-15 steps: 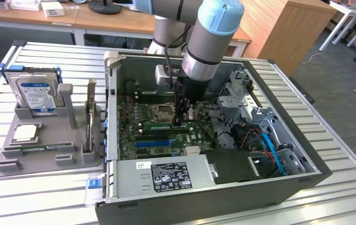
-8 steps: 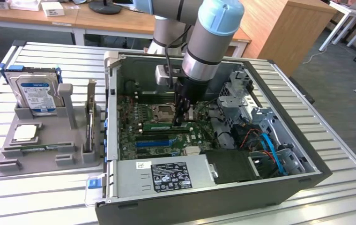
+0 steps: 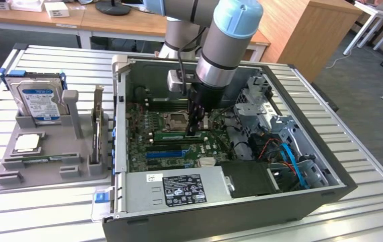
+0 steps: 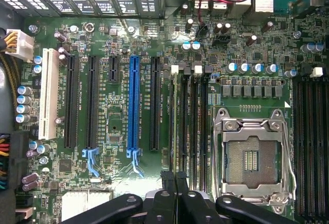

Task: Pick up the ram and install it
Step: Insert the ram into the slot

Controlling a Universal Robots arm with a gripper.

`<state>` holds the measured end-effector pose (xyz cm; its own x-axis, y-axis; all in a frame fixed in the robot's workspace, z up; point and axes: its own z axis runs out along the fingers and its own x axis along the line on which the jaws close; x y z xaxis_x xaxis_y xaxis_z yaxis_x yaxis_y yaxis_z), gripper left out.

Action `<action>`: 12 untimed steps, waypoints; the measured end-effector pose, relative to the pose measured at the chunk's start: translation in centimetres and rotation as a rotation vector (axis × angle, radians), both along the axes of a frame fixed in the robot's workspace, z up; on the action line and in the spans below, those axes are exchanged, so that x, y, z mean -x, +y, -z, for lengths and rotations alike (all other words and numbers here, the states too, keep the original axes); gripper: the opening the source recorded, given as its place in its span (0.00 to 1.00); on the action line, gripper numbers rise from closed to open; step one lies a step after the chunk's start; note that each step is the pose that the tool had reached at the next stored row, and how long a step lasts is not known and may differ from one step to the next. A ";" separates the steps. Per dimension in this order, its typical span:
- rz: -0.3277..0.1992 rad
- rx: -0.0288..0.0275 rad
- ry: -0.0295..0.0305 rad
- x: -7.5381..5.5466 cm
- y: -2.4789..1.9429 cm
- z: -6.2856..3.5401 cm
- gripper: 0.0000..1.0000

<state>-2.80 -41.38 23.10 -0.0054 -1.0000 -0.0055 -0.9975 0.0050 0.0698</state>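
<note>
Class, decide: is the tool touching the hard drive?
Apart. The exterior view shows the tool inside the case, above the motherboard, while the hard drive stands in the tray outside it.

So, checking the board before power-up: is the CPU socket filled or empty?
Empty: the CPU socket shows bare contacts, no chip seated.

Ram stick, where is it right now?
In the exterior view, the ram stick sits inside the computer case, between the processor socket and the blue slot, by the hand.
</note>
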 end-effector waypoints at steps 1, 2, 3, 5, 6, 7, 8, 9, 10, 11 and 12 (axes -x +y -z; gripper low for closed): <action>0.000 0.0000 -0.0001 0.0 0.00 0.00 0.12; 0.000 0.0000 -0.0001 0.0 0.00 0.00 0.12; 0.000 0.0000 -0.0002 0.0 0.00 0.00 0.12; 0.000 -0.0001 0.0000 0.0 0.00 0.00 0.12; 0.000 0.0000 0.0000 0.0 0.00 0.00 0.12; 0.000 0.0000 0.0000 0.0 0.00 0.01 0.12; 0.000 -0.0002 -0.0001 0.0 0.00 0.04 0.12; 0.000 -0.0003 -0.0001 0.0 0.00 0.08 0.12; 0.000 -0.0001 0.0000 0.0 0.00 0.10 0.12; 0.000 0.0000 0.0000 0.0 0.00 0.13 0.12; 0.000 0.0001 0.0000 0.0 0.00 0.14 0.12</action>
<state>-2.84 -41.38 22.96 -0.0055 -1.0000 -0.0053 -0.9975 0.0051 0.0698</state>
